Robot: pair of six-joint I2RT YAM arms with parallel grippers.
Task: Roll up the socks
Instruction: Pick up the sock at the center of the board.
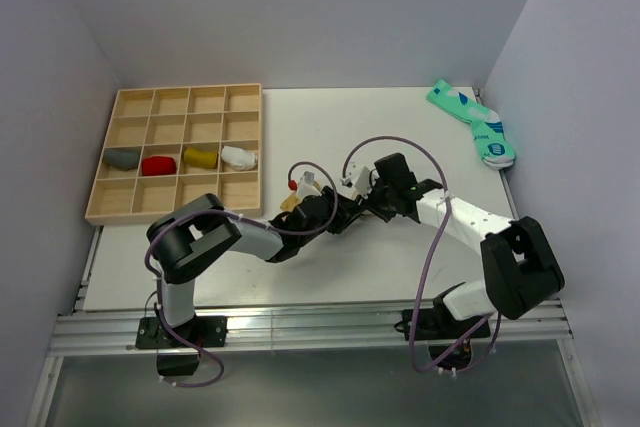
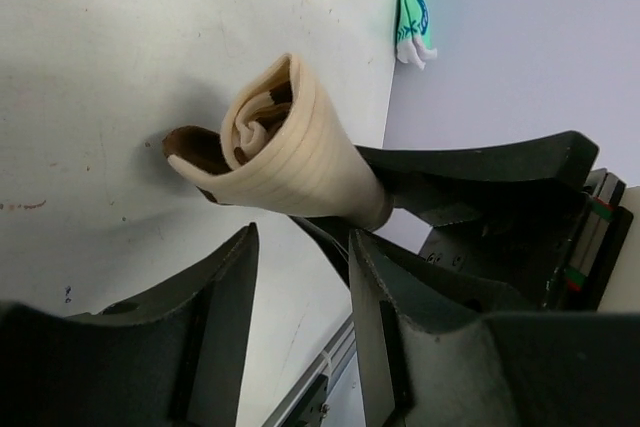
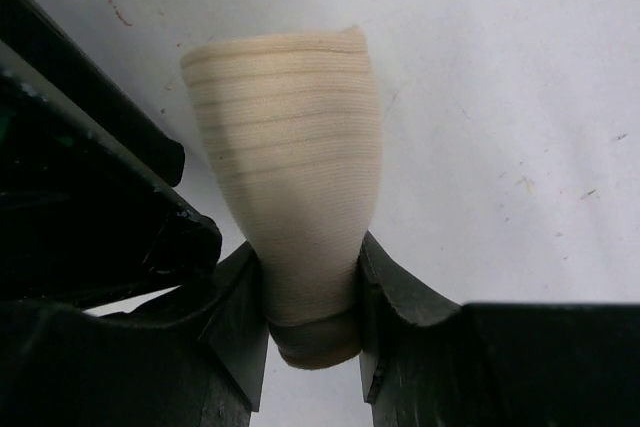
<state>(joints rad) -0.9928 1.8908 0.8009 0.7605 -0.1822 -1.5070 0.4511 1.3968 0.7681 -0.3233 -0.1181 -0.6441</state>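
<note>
A beige sock (image 3: 290,167) with dark brown bands is rolled into a cone, its open end showing brown folds (image 2: 262,132). My right gripper (image 3: 312,292) is shut on the narrow end of this roll and holds it just above the white table. My left gripper (image 2: 302,239) stands open right beside the roll, with nothing between its fingers. In the top view both grippers meet at the table's middle, left (image 1: 320,213) and right (image 1: 352,207), and only a beige bit of the sock (image 1: 291,203) shows. A green patterned pair of socks (image 1: 473,123) lies at the far right.
A wooden compartment tray (image 1: 178,152) stands at the back left. One row of it holds grey (image 1: 123,158), red (image 1: 157,165), mustard-yellow (image 1: 200,158) and white (image 1: 239,157) rolled socks. Walls close in on the left, back and right.
</note>
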